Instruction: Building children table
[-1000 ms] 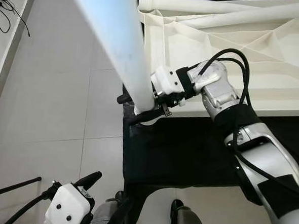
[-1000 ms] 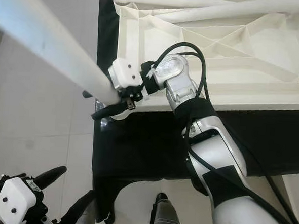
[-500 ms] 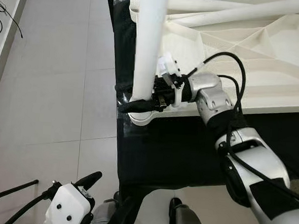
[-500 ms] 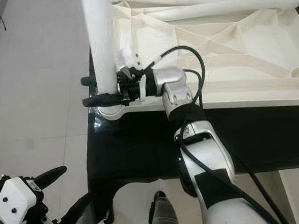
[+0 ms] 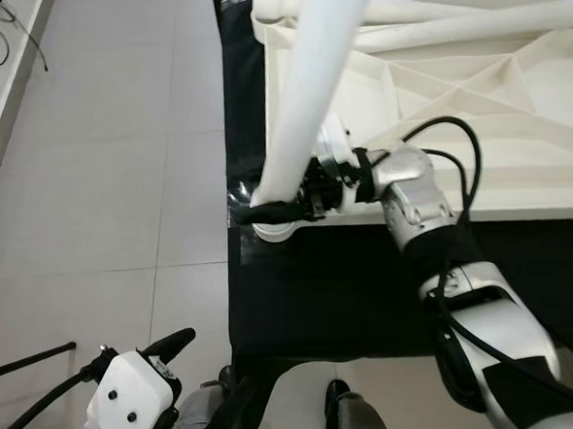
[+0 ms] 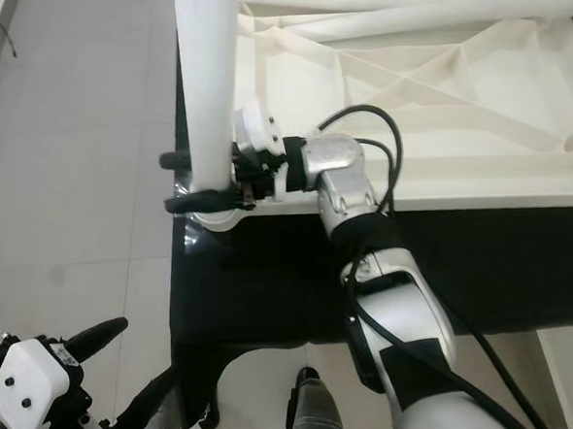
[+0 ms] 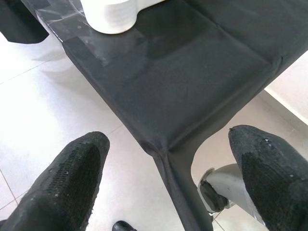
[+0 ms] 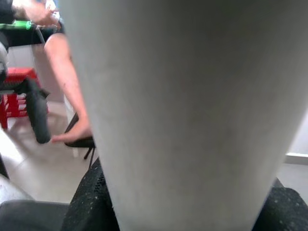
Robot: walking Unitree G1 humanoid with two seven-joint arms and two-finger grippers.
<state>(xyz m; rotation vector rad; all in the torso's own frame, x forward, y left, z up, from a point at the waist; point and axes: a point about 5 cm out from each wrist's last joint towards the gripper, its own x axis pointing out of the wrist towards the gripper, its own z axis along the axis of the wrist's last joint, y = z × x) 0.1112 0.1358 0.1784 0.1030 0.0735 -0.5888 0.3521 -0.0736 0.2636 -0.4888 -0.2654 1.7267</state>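
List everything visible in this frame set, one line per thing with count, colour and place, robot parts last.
table leg: one, white, standing at the near left corner of the tabletop, held near its base.
upturned tabletop: one, white, ribbed underside up, lying on the black cloth.
spare table legs: at least two, white, lying along the tabletop's far edge.
black cloth: one, covering the work surface under the tabletop.
floor tiles: pale grey, to the robot's left.
cable: black, on the floor at far left.
right gripper: black fingers closed around the leg's base.
left gripper: fingers spread, low beside the cloth's corner.
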